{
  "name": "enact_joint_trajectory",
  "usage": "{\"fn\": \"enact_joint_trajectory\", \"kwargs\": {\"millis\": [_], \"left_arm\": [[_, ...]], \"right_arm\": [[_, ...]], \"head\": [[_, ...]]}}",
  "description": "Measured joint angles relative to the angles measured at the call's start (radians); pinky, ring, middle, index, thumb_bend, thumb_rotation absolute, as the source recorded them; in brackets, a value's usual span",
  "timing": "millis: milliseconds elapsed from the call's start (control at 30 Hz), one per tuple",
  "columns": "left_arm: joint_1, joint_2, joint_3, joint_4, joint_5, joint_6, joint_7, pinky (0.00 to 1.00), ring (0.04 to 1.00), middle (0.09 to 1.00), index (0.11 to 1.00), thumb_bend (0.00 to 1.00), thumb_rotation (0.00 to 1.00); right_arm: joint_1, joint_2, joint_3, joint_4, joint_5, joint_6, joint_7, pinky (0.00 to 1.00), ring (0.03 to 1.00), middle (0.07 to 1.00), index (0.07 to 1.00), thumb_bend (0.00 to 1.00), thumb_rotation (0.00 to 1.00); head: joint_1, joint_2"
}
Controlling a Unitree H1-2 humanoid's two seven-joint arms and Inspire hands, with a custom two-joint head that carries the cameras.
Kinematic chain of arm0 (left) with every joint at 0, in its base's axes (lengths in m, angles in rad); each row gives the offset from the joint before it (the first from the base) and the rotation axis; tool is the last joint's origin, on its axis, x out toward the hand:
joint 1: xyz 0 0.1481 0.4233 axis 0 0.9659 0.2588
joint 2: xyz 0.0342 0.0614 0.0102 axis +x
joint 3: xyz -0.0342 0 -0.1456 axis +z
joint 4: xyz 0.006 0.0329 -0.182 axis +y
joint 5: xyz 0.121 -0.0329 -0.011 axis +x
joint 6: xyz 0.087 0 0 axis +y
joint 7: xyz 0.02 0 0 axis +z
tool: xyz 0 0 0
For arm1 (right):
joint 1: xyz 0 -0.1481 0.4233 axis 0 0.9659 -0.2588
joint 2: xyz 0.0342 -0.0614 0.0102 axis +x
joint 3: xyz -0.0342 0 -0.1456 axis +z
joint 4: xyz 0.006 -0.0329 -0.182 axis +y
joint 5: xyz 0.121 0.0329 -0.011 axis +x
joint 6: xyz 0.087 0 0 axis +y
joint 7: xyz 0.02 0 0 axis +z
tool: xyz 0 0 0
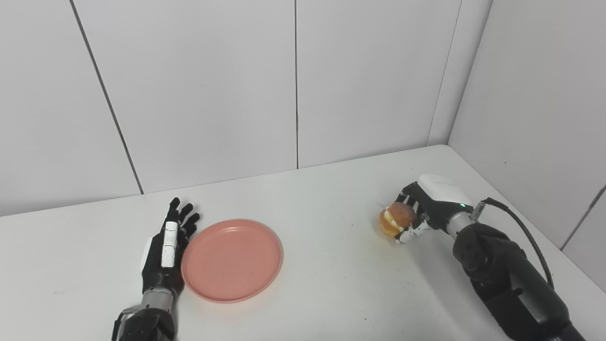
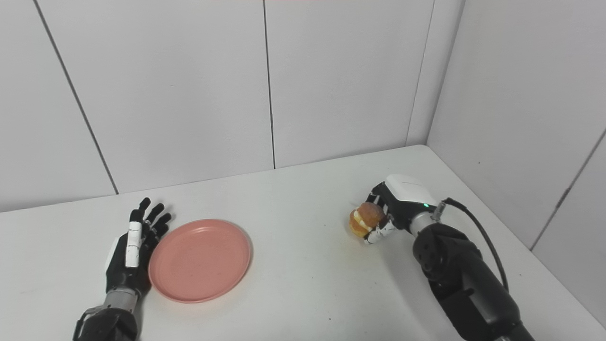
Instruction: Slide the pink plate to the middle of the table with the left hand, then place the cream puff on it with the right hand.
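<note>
Left hand point(image 1: 163, 253) on edge on table point(image 1: 331, 284), fingers straight and slightly spread, against left rim of pink plate point(image 1: 232, 259). Right hand point(image 1: 421, 208) at right, fingers curled around cream puff point(image 1: 395, 219), well apart from plate.

No readable text or labels

The pink plate point(image 1: 232, 259) is the landmark. Touching its left rim stands the left hand point(image 1: 165, 255), blocking that side. Right of the plate the counter point(image 1: 331, 274) runs bare to the right hand point(image 1: 421, 213), closed around the cream puff point(image 1: 395, 220). Behind the plate, bare counter reaches the wall panels point(image 1: 293, 85).
</note>
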Motion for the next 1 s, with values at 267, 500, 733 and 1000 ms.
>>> {"fn": "enact_joint_trajectory", "kwargs": {"millis": [267,500,733,1000], "left_arm": [[0.003,-0.001,-0.002,-0.007,0.005,0.004,0.003,0.92,0.895,0.924,1.000,0.87,0.88],[0.015,-0.013,-0.003,-0.034,0.011,0.013,0.020,0.91,0.897,0.924,1.000,0.85,0.88],[0.025,-0.039,-0.012,-0.053,0.022,0.015,0.046,0.89,0.886,0.934,1.000,0.80,0.90],[0.036,-0.074,-0.048,-0.067,0.082,0.018,0.108,0.83,0.857,0.911,1.000,0.79,0.90]], "right_arm": [[-0.002,0.042,0.022,-0.087,0.015,-0.021,-0.021,0.24,0.306,0.475,0.490,0.53,0.00],[-0.049,0.095,0.060,-0.163,0.014,-0.018,0.000,0.24,0.317,0.478,0.491,0.53,0.00],[-0.088,0.164,0.113,-0.180,0.011,-0.019,0.009,0.29,0.368,0.462,0.513,0.52,0.00],[-0.109,0.192,0.108,-0.152,0.074,-0.035,-0.004,0.25,0.334,0.444,0.535,0.52,0.00]], "head": [[0.018,0.003],[0.069,0.005],[0.218,0.015],[0.338,0.029]]}}
